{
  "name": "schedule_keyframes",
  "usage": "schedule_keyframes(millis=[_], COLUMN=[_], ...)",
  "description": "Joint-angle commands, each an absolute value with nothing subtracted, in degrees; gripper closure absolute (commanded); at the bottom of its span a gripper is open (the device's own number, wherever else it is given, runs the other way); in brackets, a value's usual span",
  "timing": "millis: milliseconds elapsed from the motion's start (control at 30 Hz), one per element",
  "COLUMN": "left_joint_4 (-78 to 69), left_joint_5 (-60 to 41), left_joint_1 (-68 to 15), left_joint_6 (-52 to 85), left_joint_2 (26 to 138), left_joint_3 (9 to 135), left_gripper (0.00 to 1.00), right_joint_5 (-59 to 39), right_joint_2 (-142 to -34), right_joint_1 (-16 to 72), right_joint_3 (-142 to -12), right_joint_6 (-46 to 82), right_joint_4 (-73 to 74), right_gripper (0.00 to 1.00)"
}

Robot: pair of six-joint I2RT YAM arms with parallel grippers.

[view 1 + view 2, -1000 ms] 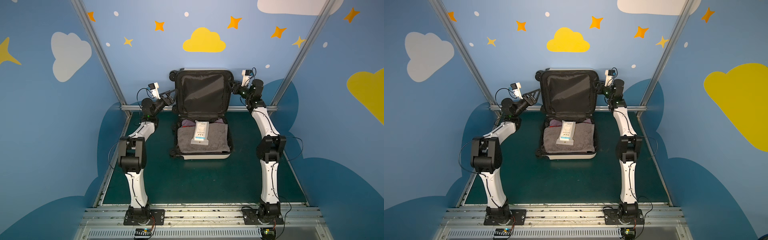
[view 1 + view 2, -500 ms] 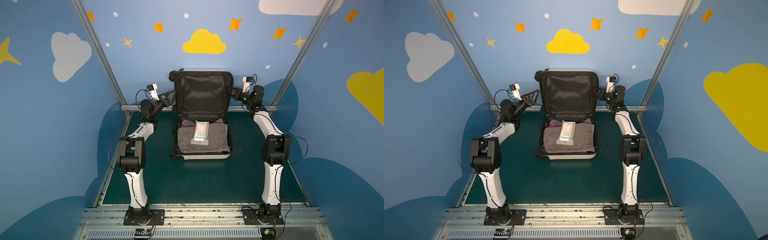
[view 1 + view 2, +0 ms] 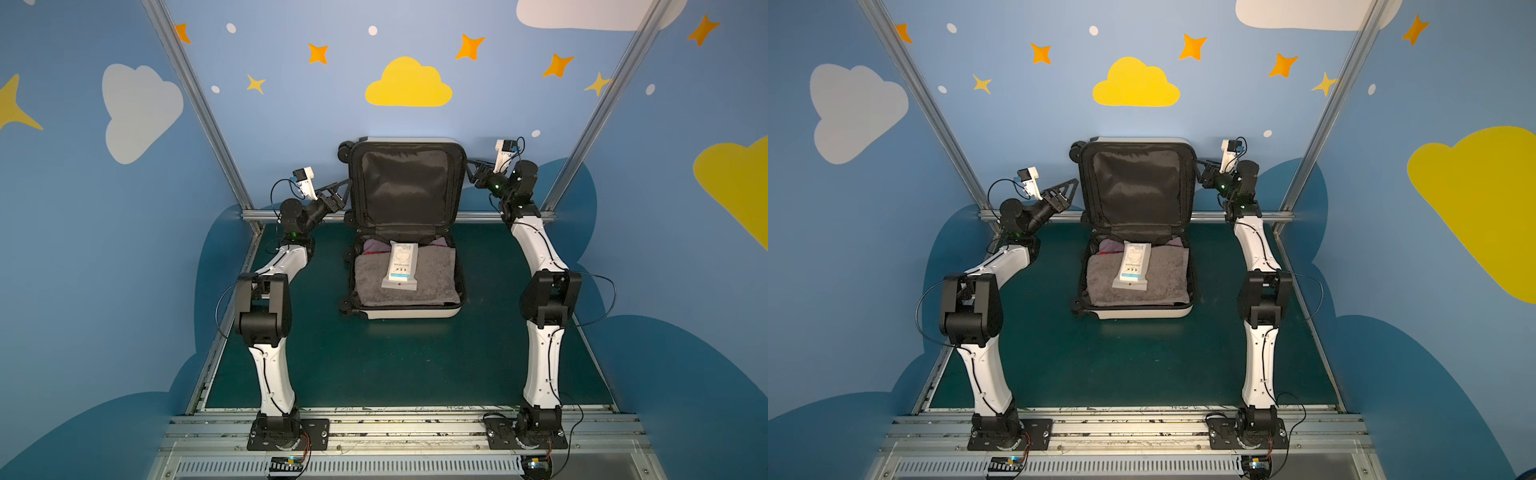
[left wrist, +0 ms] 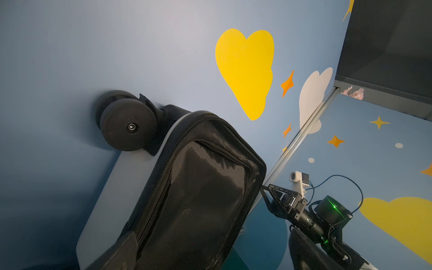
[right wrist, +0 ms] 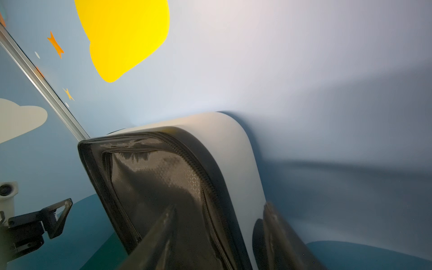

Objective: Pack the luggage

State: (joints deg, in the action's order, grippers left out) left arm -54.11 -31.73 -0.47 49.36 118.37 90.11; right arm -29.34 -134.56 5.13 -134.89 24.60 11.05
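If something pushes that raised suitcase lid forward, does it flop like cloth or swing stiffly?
The lid probably swings as one stiff piece, since its back is a hard white shell. Once past upright, it would likely drop onto the towel. The wheel at its top corner may add weight.

Here's the tally: one luggage (image 3: 409, 313), a single case. Inside it, three items: one grey towel (image 3: 432, 278), one white packet (image 3: 401, 266) and one pink cloth (image 3: 376, 246). Two arms, the left arm (image 3: 266, 316) and the right arm (image 3: 548, 299). Two grippers as well, the left gripper (image 3: 336, 189) and the right gripper (image 3: 471, 166). Two wrist cameras, one (image 3: 303, 176) per arm (image 3: 505, 147). One black wheel (image 4: 128, 124) shows clearly in the left wrist view. In both top views the wheels are too dark to count. One green mat (image 3: 395, 365) and, on the back wall, one yellow cloud (image 3: 408, 83).
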Motion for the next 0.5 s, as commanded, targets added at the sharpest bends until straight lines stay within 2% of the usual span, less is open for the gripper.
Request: schedule_keyframes(millis=[0, 300, 467], left_joint_4=[-55.92, -55.78, -55.78], left_joint_5=[-32.44, -32.46, -32.43], left_joint_1=[-0.22, -0.43, -0.49], left_joint_6=[49.66, 50.01, 50.09], left_joint_2=[117.18, 117.65, 117.64], left_joint_3=[90.04, 90.19, 90.18], left_gripper=[0.01, 0.01, 0.01], right_joint_5=[-29.92, -29.37, -29.45], right_joint_2=[-137.07, -141.11, -142.75], right_joint_1=[5.81, 6.08, 6.18], right_joint_3=[-138.04, -143.79, -145.80], right_joint_6=[23.86, 24.52, 25.30], right_joint_4=[8.58, 7.14, 7.10], right_gripper=[0.42, 0.45, 0.50])
